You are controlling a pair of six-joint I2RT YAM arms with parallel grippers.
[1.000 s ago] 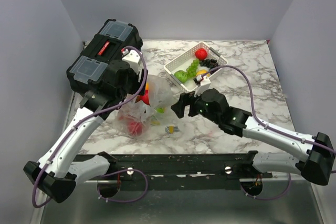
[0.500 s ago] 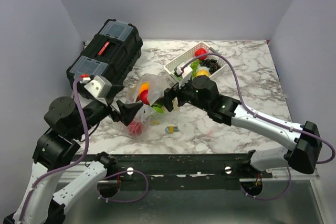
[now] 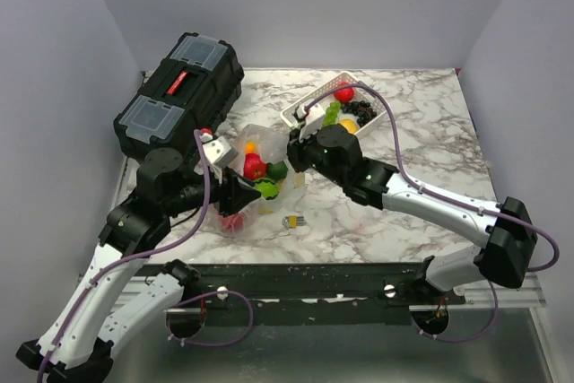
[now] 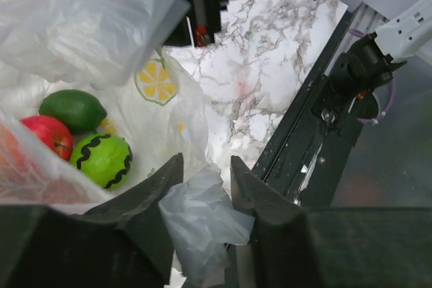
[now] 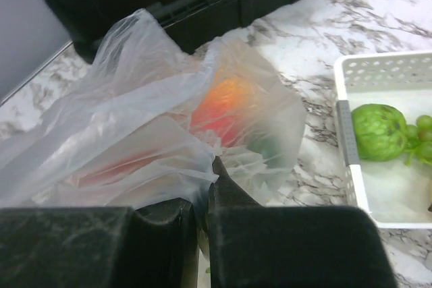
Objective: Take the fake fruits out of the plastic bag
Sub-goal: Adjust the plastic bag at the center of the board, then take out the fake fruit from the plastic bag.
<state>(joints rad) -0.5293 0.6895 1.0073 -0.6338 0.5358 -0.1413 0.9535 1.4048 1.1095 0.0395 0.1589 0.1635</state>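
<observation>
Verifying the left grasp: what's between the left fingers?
A bunched fold of the plastic bag fills the gap between the left fingers, shown in the left wrist view.

The bag (image 3: 269, 143) is clear and crinkled and stands open on the table (image 3: 421, 114). It contains a red apple (image 4: 47, 136), a dark green fruit (image 4: 74, 109) and a black-striped green piece (image 4: 102, 160), and has a lemon slice (image 4: 156, 82) printed on it.

Left arm (image 3: 90, 284), right arm (image 3: 439, 208): white links, black joints, purple cables; matte black fingers (image 4: 135, 234)
</observation>
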